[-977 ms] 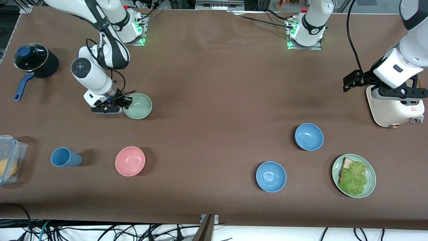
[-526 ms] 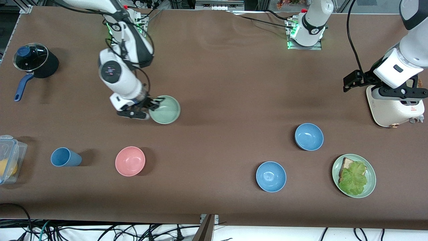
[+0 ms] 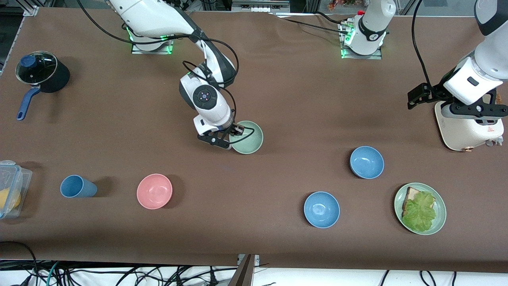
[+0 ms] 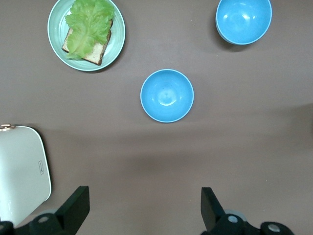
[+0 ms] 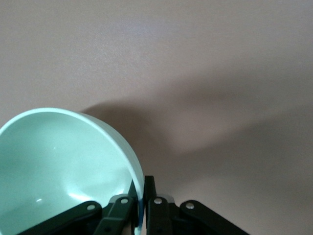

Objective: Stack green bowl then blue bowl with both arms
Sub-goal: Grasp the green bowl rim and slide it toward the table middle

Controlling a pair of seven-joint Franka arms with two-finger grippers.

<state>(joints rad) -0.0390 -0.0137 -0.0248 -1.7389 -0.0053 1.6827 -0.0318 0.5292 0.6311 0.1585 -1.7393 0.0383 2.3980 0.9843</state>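
The right gripper (image 3: 234, 137) sits just left of the front view's centre, over the brown table (image 3: 278, 99). Its fingers (image 5: 128, 205) are clamped on the rim of the green bowl (image 3: 247, 137), one finger inside the wall and one outside, as the right wrist view shows at its lower edge. The bowl is held above the table and casts a shadow on the cloth beneath it.

The left gripper (image 3: 456, 109) waits at the right edge of the front view, above the white appliance (image 3: 468, 129). Its fingers (image 4: 73, 208) stand wide apart and hold nothing.

Two blue bowls rest upright on the table in the lower right part of the front view. The blue bowl (image 3: 366, 162) is the upper one; the second blue bowl (image 3: 321, 209) lies lower and nearer the centre. Both are well apart from the green bowl. The green plate (image 3: 420, 208) with bread and lettuce lies at the lower right.

The pink bowl (image 3: 154, 191) and the blue cup (image 3: 77, 186) occupy the lower left. The black pot (image 3: 41, 73) stands at the upper left, and a clear container (image 3: 12, 186) shows at the left edge.
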